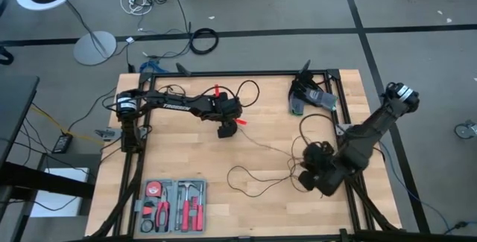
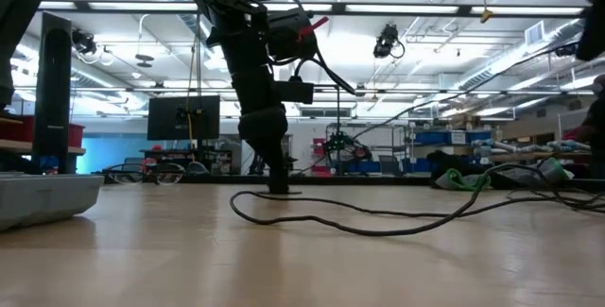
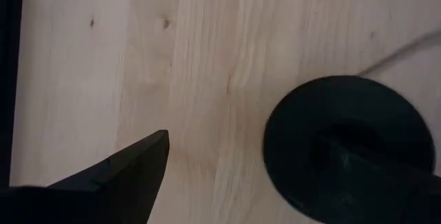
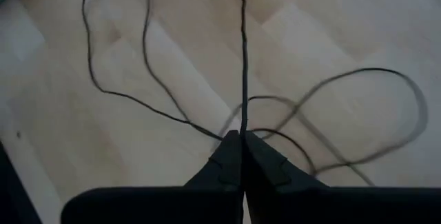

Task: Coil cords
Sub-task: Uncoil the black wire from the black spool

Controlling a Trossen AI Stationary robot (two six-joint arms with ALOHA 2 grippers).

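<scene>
While the left gripper [image 3: 275, 165] waits wide open over the puck [image 3: 344, 138], the right gripper [image 4: 242, 141] pinches the cord [image 4: 243, 58] shut, so next it probably opens and lets the cord drop onto the table.

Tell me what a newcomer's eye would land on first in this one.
The thin black cord sprawls in loose loops over the wooden table, and the right gripper, near the table's right edge, is shut on a strand of it. The left gripper, open near the table's middle, hangs over the cord's round black puck.
</scene>
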